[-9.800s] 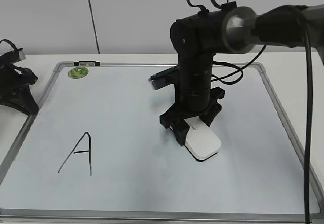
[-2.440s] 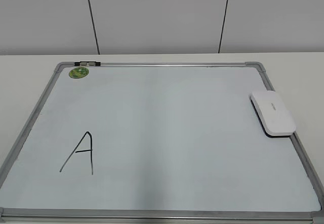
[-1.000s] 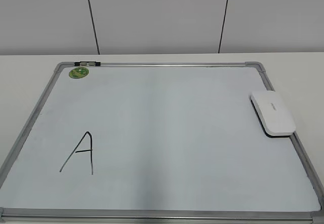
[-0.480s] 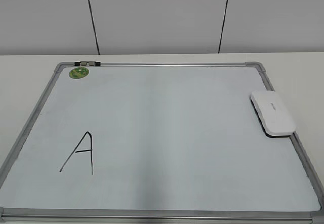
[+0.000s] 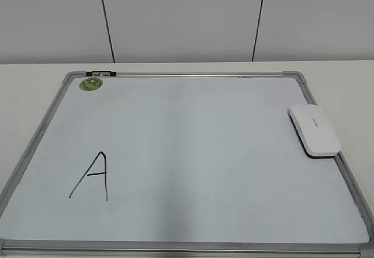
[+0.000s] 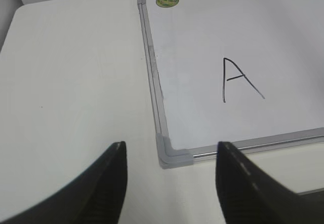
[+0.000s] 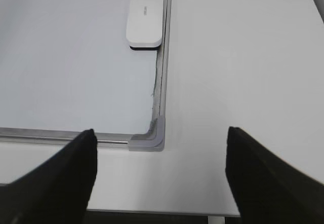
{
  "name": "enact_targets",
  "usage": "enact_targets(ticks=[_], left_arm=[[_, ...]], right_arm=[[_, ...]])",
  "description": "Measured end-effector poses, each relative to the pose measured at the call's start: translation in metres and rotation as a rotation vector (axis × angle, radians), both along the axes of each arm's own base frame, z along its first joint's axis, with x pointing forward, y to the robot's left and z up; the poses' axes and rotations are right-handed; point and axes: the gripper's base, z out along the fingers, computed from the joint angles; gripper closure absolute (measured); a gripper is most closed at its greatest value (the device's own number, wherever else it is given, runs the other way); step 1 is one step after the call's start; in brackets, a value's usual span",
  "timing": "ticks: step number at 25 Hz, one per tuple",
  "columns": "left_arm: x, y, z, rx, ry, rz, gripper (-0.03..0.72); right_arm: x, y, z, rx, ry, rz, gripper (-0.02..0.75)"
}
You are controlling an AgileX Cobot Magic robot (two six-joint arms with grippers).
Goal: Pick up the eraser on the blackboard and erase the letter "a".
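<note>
Beyond right gripper (image 7: 159, 183) — seemingly spread — eraser (image 7: 145, 20).

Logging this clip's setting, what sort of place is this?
Probably an office or lab workbench: a silver-framed white dry-erase board flat on a plain white table, a white plastic eraser on it, bare panelled wall behind.

left gripper (image 6: 169, 183): jaws part open, holding nothing | right gripper (image 7: 159, 176): jaws spread wide, holding nothing | both hang above the surface
</note>
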Motion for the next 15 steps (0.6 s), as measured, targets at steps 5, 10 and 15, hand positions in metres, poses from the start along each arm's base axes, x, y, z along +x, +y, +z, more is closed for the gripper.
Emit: enact_targets(ticks=[5,10,15], left_arm=[[0.0,0.0,0.0,0.0,0.0,0.0,0.279],[0.0,0.0,0.0,0.0,0.0,0.0,0.279],[0.0,0.0,0.0,0.0,0.0,0.0,0.279]], right_arm=[[-0.0022,-0.0001,-0.0003,0.0,-0.012,0.0,0.151],[-0.0022,-0.0001,-0.0003,0.0,-0.012,0.0,0.151],[-0.0022,-0.0001,-0.0003,0.0,-0.012,0.0,0.151]])
